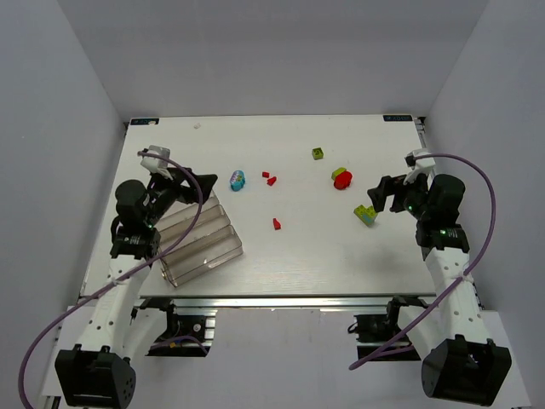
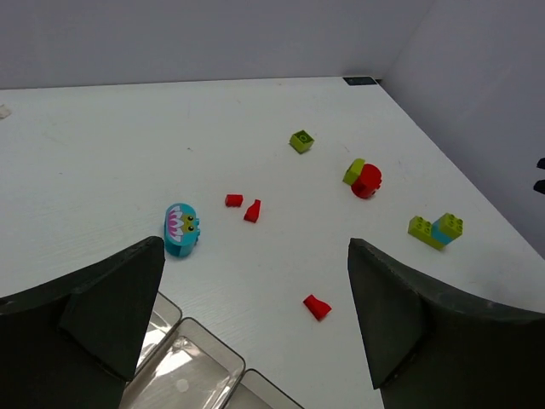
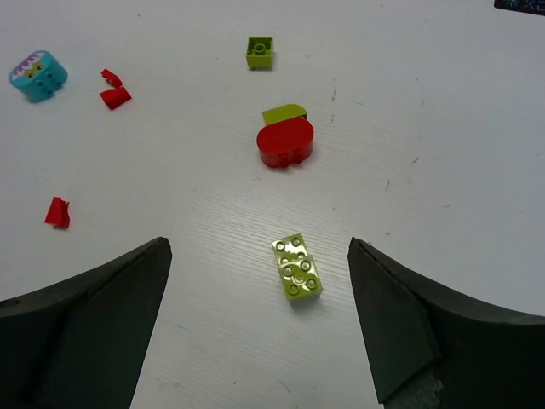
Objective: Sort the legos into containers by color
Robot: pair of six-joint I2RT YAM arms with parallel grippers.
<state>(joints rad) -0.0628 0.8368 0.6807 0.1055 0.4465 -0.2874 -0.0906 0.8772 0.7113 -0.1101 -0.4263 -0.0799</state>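
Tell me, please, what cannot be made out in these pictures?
- Containers: left wrist view, cut off by the bottom edge and covered by the left gripper.
- Lime brick: right wrist view, partly hidden behind the red round brick.
- Red bits: top view, too small to tell their shape.
- Containers' far end: top view, under the left arm.

legos (image 1: 341, 179): red, lime, cyan, scattered | containers (image 1: 203, 245): clear joined troughs, left, angled

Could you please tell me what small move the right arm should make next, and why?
Probably lower the right gripper over the lime-green brick: its jaws stand open and empty, and the brick lies just ahead of them.
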